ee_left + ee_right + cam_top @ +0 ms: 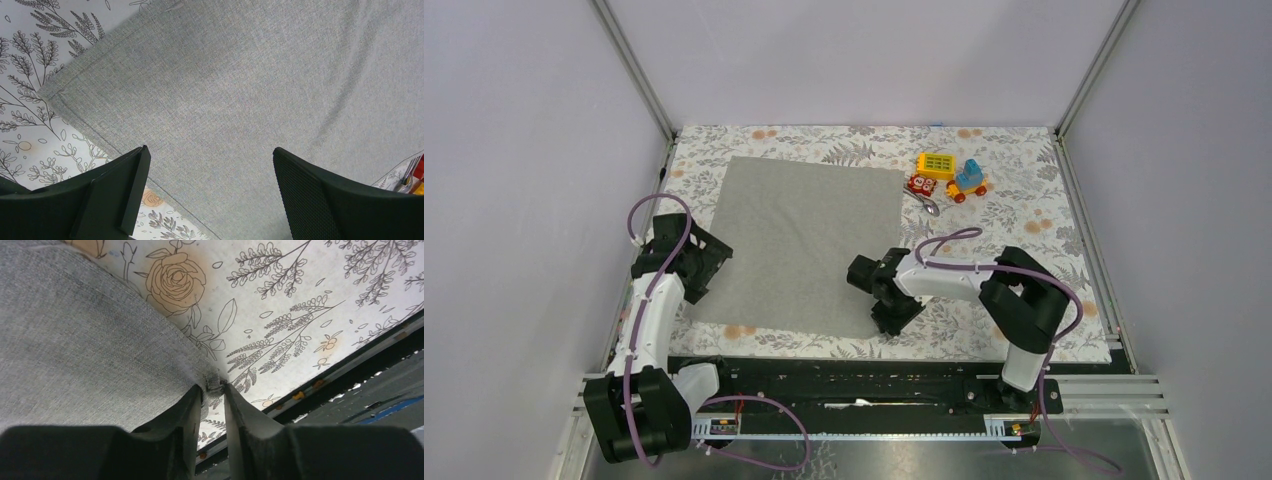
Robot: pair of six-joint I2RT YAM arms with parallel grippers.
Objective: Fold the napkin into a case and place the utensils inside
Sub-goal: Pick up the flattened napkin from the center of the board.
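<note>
Lying flat and unfolded on the flowered tablecloth, the grey napkin fills the middle of the table. Its corner at 5 o'clock sits between the closing jaws of the right gripper, which are about to grasp only the very tip of the hem. Such a thin hold is the main risk: if the arm lifts or pulls fast, the cloth could slip out and the fold would come down crooked. The left gripper hovers with jaws released above the 8 o'clock side of the napkin, touching nothing, so nothing pins the cloth. A pull by the right arm may therefore drag the whole napkin instead of folding it. At 2 o'clock from the napkin, a little apart from its far corner, a spoon lies against some toy blocks. A second utensil cannot be found in these views, and picking up the spoon may knock the toys.
</note>
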